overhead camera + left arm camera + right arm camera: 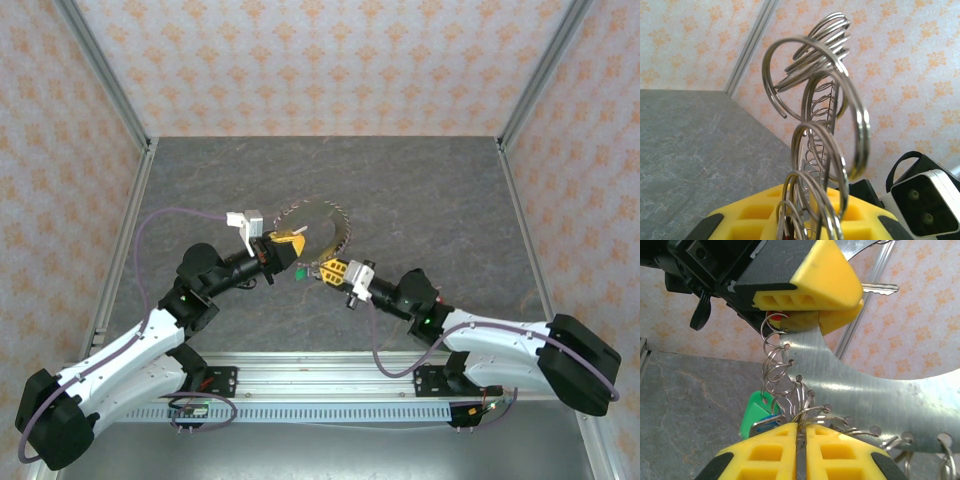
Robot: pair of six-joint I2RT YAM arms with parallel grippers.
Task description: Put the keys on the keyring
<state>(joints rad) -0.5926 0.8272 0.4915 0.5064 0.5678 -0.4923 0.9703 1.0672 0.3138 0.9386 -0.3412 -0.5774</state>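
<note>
Nearest the right wrist camera, the right gripper (801, 440) has its yellow fingers pressed together on a cluster of small split rings (780, 371); a green-tagged key (756, 412) hangs just to their left; above, the left gripper (850, 302) is clamped narrow on the keyring (865, 390), a flat grey metal band with holes along its rim, held on edge in the air over the middle of the table (420, 190); that grip probably steadies the rim while the right side works a ring toward a hole; a silver key (880, 288) juts out at the far right.
</note>
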